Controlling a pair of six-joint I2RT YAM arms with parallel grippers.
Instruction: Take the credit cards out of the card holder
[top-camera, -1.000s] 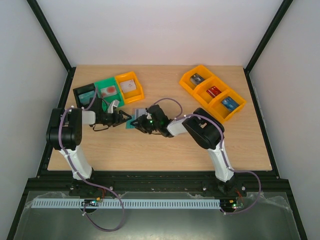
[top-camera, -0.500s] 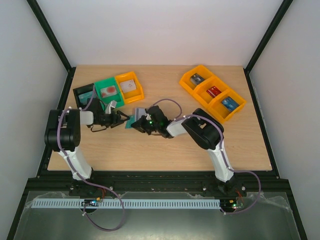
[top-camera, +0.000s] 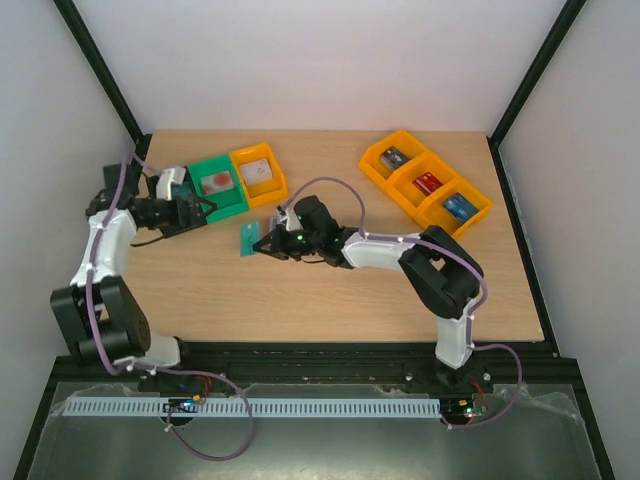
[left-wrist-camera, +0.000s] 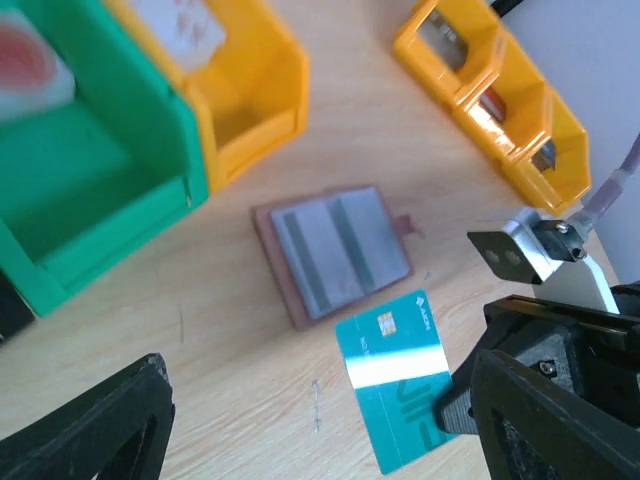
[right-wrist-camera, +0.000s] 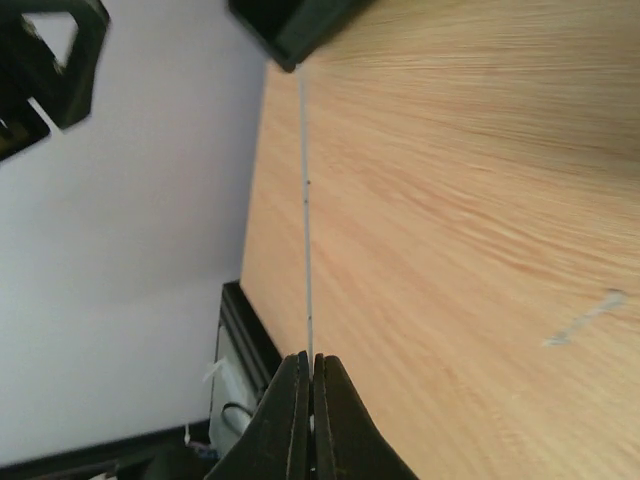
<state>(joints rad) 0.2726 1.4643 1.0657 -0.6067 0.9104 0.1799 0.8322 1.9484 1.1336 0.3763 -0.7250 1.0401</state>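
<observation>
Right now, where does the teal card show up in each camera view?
Top external: teal card just left of picture centre, at the right end effector.
Left wrist: teal card bottom centre, below the open card holder.
Right wrist: edge-on, a thin pale line rising from the fingertips.
Shared landmark: the right end effector pinching it.
</observation>
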